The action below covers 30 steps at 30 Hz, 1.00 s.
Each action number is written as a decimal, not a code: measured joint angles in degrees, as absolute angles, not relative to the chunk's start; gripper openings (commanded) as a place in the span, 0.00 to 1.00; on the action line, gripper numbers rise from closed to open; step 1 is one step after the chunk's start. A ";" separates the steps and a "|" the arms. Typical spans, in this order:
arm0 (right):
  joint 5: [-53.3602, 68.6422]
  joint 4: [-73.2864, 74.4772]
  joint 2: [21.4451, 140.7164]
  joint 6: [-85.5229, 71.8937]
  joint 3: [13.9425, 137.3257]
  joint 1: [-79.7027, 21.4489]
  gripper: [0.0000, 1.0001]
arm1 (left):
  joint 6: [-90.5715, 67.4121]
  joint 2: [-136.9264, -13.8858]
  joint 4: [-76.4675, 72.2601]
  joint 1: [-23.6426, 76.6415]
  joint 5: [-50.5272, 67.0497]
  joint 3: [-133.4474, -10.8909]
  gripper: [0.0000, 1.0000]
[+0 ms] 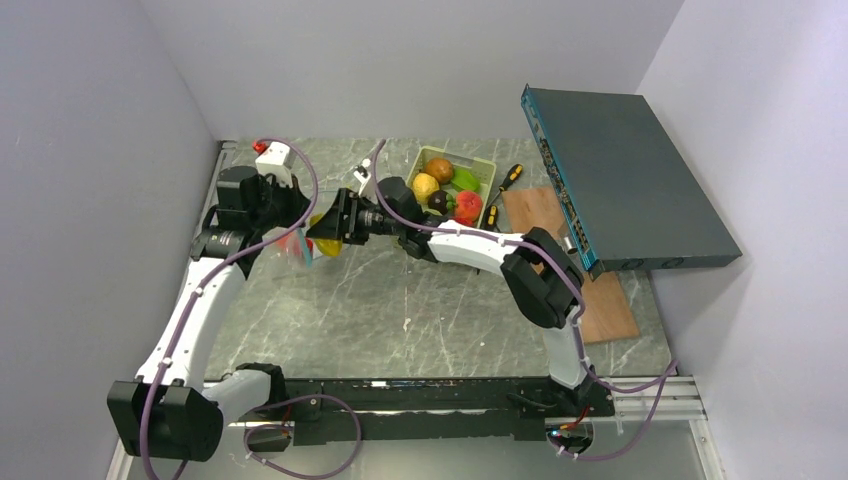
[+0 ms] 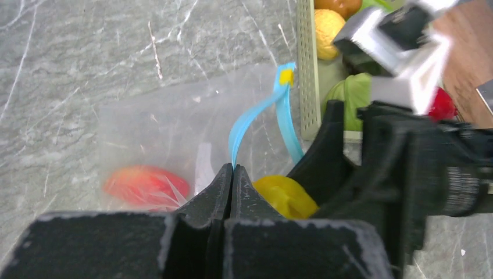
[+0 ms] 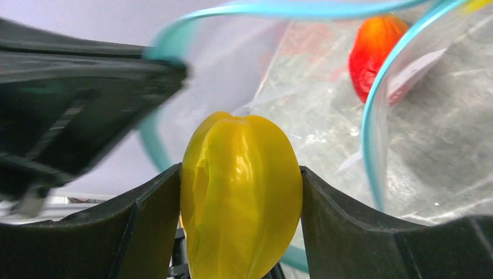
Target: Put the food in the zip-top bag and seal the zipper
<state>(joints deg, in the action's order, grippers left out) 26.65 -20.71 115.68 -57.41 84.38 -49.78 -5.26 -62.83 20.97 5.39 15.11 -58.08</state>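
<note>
The clear zip-top bag (image 2: 151, 122) hangs over the marble table with its mouth held up. My left gripper (image 2: 232, 170) is shut on the light blue zipper (image 2: 250, 116) at the mouth edge. My right gripper (image 3: 239, 169) is shut on a yellow ridged toy fruit (image 3: 241, 192) and holds it at the open mouth, inside the zipper loop (image 3: 372, 116). A red-orange piece of food (image 3: 375, 49) lies deeper in the bag. In the top view both grippers meet at the bag (image 1: 293, 252), left of the table's middle.
A pale green basket (image 1: 487, 168) with several toy fruits (image 1: 440, 170) stands at the back. Beside it lie screwdrivers (image 1: 510, 178), a wooden board (image 1: 605, 300) and a large dark teal flat box (image 1: 630, 180). Grey walls close in left and right.
</note>
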 measured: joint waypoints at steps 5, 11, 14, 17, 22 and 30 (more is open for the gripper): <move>23.77 -18.41 118.08 -56.77 83.88 -49.76 0.05 | -5.19 -61.78 20.25 5.39 16.23 -58.08 0.00; 19.16 -13.26 118.08 -55.35 85.06 -49.76 0.34 | -5.19 -61.82 20.03 5.39 18.15 -58.08 0.00; 17.39 -9.30 118.17 -54.08 87.88 -49.76 0.44 | -5.19 -62.06 19.97 5.45 18.92 -58.08 0.00; 15.86 -5.98 118.76 -52.47 92.36 -49.76 0.55 | -5.19 -62.67 19.97 5.45 19.86 -58.08 0.00; 13.45 -0.91 119.42 -50.28 97.10 -49.76 0.73 | -5.13 -63.16 18.81 5.32 20.08 -58.08 0.00; 8.91 8.45 121.67 -47.03 102.96 -49.76 0.87 | -5.15 -63.68 18.76 5.56 20.73 -58.08 0.00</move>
<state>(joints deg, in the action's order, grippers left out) 8.91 8.45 121.67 -47.03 102.96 -49.76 -5.15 -63.68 18.76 5.56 20.73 -58.08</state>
